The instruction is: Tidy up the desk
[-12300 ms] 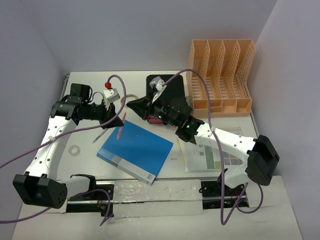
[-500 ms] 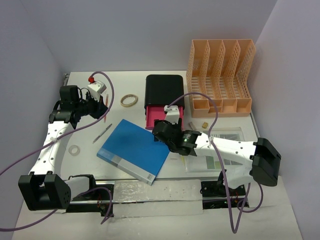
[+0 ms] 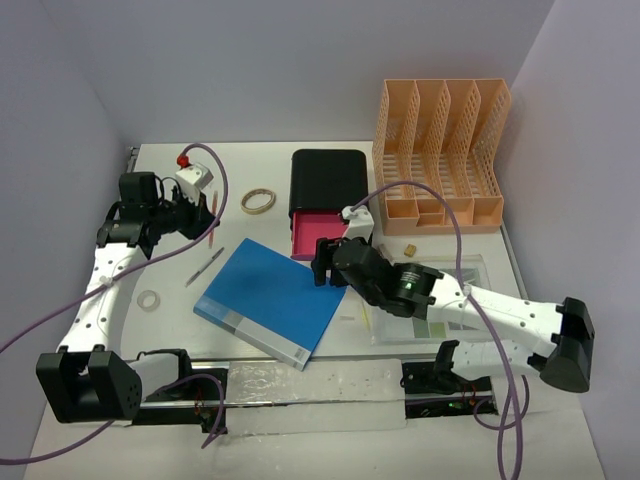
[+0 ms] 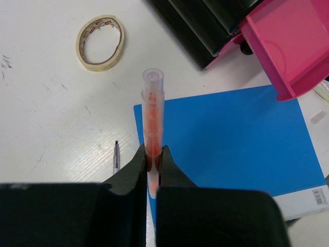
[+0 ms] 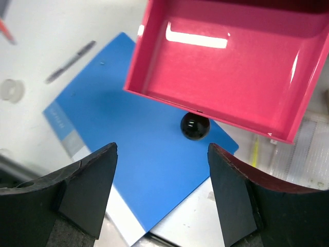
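While your left gripper (image 4: 152, 156) was pinched tight on the orange pen (image 4: 152, 110), it held that pen by the lower barrel with the clear cap pointing away, lifted off the desk (image 3: 175, 330) near the tape roll (image 4: 101, 42). That grip looked like a carrying hold: the pen was clear of the surface and, by my reading, waiting for somewhere to go.

Your right gripper (image 5: 162, 154) had its fingers spread wide with nothing between them, facing the small black knob (image 5: 195, 126) on the front of the pink drawer (image 5: 226, 67). The drawer stood pulled out of the black box (image 3: 328, 180), its tray bare and overhanging the far corner of the blue book (image 3: 270, 300). I judge that it was open to take small loose items such as the pen.

The desk itself was the broad white tabletop under everything, reaching from the arm bases to the back wall. Loose on it lay:
- a slim pen (image 3: 204, 267) just left of the blue book
- a small pale ring (image 3: 150, 299) near the left arm
- a clear sleeve of papers (image 3: 468, 268) under the right arm

The orange file rack (image 3: 440, 150) stood in the far right corner beside the black box. Plain pale walls closed the desk in on the left, back and right.
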You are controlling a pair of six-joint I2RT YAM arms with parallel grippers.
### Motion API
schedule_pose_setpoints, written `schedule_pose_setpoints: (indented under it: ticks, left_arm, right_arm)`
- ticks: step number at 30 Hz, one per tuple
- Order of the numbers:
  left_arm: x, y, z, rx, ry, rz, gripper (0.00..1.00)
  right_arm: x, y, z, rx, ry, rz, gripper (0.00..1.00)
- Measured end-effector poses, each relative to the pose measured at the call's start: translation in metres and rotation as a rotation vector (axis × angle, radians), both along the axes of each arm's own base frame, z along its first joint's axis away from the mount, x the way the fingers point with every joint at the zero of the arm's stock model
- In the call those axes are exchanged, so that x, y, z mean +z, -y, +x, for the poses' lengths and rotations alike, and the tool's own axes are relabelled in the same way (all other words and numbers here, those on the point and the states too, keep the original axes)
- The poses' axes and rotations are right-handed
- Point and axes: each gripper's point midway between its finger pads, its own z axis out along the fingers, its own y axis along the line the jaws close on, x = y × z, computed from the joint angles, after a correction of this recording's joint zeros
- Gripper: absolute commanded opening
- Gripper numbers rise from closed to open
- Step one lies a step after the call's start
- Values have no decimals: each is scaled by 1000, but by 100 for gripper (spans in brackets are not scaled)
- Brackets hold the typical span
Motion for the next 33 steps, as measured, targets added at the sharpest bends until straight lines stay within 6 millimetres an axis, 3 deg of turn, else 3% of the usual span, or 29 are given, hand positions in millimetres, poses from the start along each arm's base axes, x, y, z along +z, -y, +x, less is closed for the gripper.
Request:
schedule_pose_setpoints:
  ticks: [6,9,16,22,25,28,33]
  left_arm:
    - [17,1,-9,-5,15,-4,0]
    - [32,2,-16,-10,35,-7,0]
    - [93,16,-33,-67,144,-36,0]
    - [145,92,-35,-276,216,-27,0]
    - [161,143,-27,-376,252,-1,0]
    - [147,190,-20,-459,243,53,0]
    - [85,245,-16,-576,173,184,0]
  right_arm:
    - [34,8,-10,43,41,89,78]
    - [40,13,-11,36,46,94,78]
    - [45,35,-2,-13,52,87,80]
    - [67,108,32,-205,116,157,81]
    - [71,126,40,-250,133,152,81]
    - [68,135,46,-275,127,138,81]
    - [45,144,49,-302,86,100,81]
